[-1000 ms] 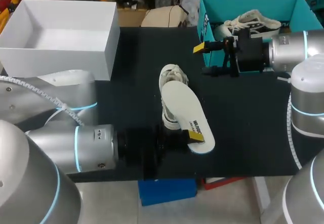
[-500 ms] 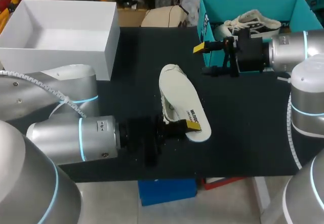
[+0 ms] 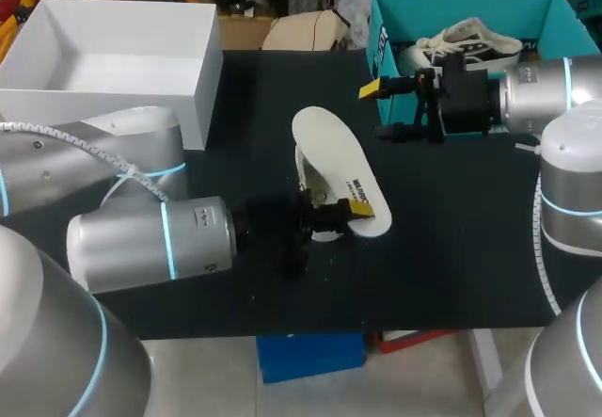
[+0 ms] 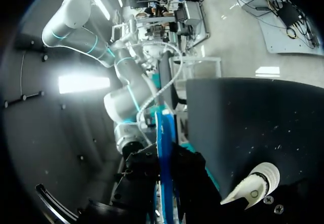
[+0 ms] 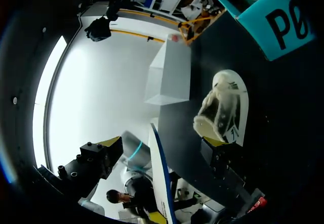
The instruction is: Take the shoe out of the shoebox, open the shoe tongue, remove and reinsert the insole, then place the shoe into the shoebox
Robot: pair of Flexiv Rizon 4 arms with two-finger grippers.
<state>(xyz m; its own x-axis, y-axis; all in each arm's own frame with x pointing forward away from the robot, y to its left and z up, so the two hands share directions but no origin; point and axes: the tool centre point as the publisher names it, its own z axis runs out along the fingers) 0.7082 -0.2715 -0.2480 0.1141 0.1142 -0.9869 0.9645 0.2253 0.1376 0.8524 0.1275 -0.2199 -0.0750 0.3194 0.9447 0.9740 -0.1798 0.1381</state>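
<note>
Judging by the layout, you're past halfway: the sneaker (image 3: 313, 194) lies on the black table (image 3: 254, 88), out of the teal shoebox (image 3: 381, 36). Your left gripper (image 3: 356, 212) clamps the insole (image 3: 331, 158) over it. Your right gripper (image 3: 381, 111) hangs agape, empty. Reinserting and boxing remain.

A white fabric sneaker (image 3: 307, 180) lies in the middle of the black table mat (image 3: 451, 248), with a flat white foam insole (image 3: 339, 168) over it, slanting from rear left to front right. Behind it to the left stands an open white cardboard box (image 3: 209, 88). Behind it to the right is an open teal cardboard shoebox (image 3: 381, 36) with a second white-and-black sneaker (image 3: 466, 40) inside.
</note>
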